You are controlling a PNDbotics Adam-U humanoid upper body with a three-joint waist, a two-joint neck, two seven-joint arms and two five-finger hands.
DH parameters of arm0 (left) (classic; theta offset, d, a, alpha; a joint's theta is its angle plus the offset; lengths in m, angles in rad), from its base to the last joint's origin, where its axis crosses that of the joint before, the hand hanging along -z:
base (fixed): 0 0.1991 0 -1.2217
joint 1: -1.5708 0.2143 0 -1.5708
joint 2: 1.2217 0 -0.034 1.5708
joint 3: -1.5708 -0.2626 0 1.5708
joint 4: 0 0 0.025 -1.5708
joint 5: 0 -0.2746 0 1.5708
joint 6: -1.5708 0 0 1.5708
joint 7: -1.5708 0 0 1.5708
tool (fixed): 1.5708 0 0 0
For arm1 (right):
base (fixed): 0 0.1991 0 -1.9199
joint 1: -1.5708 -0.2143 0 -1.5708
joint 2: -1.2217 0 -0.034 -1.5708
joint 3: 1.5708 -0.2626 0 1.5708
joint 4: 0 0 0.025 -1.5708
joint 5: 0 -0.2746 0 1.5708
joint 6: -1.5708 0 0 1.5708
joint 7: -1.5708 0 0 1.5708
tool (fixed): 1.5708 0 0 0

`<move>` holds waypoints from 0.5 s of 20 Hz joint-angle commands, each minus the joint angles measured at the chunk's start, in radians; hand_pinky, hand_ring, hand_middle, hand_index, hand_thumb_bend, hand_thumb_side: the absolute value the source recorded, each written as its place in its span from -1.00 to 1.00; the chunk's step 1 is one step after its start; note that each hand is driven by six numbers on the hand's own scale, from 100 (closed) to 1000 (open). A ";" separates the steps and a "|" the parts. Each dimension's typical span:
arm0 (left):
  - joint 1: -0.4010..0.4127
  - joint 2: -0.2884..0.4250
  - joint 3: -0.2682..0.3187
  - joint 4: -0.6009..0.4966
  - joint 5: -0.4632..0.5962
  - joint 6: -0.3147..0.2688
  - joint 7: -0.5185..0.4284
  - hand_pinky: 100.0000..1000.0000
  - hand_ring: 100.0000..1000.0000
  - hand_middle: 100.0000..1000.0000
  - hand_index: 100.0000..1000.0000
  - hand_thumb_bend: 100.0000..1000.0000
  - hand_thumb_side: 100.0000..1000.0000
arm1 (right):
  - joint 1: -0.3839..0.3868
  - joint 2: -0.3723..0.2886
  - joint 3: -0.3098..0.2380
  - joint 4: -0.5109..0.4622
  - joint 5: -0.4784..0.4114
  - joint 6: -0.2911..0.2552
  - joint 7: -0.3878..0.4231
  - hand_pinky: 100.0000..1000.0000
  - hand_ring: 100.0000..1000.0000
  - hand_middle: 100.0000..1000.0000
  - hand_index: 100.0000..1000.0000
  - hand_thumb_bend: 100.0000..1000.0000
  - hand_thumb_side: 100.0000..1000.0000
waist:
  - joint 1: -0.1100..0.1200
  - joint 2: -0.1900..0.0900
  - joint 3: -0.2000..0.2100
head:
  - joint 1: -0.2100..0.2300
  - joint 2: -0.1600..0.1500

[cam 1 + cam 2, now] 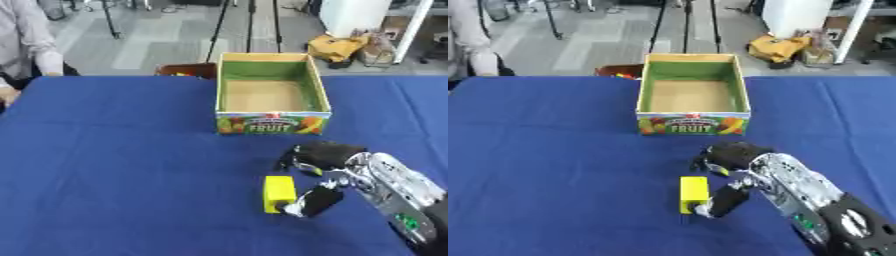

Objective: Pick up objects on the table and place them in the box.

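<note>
Your right hand (319, 172) is reaching in from the lower right across the blue table (122, 165), with the thumb lying against the near right corner of the yellow block (279, 194) and the fingers curling over above and just behind it. Call it a still-open pinch: the thumb is touching, but you cannot tell from either eye whether the fingers are bearing on the block's far side yet. The block is sitting upright on the cloth, just in front of the fruit box (272, 90), which is standing open-topped at table centre with only bare cardboard showing inside. Only 1 object besides the box is showing on the cloth. Your left hand is not showing in either view. For this step, you are wanting the fingers down on the block's far face opposite the thumb before any lift; a 1-sided push will likely tip or skate it leftward. Close squarely across the short width, then lift straight up, high enough to clear the printed front wall, and carry forward over the opening. Watch that the wrist is not dragging the cloth as it rises.
</note>
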 commanded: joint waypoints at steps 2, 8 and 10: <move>-0.015 0.013 0.002 -0.018 -0.002 0.000 -0.003 0.04 0.51 0.71 0.87 -1.00 1.00 | -0.009 -0.002 -0.002 0.010 0.008 -0.007 -0.010 0.77 0.87 0.37 0.72 -0.35 0.16 | 0.003 -0.013 0.001 | -0.003 -0.012; -0.015 0.011 0.002 -0.018 -0.003 0.001 -0.004 0.04 0.51 0.71 0.87 -1.00 0.99 | -0.009 0.003 0.003 0.023 -0.007 -0.013 0.002 0.78 0.87 0.34 0.71 -0.34 0.13 | 0.002 -0.011 0.002 | -0.003 -0.013; -0.016 0.011 0.002 -0.018 -0.004 0.002 -0.005 0.04 0.51 0.71 0.87 -1.00 0.99 | -0.008 0.003 0.004 0.025 -0.009 -0.014 0.004 0.78 0.86 0.30 0.69 -0.34 0.12 | 0.002 -0.010 0.002 | -0.003 -0.013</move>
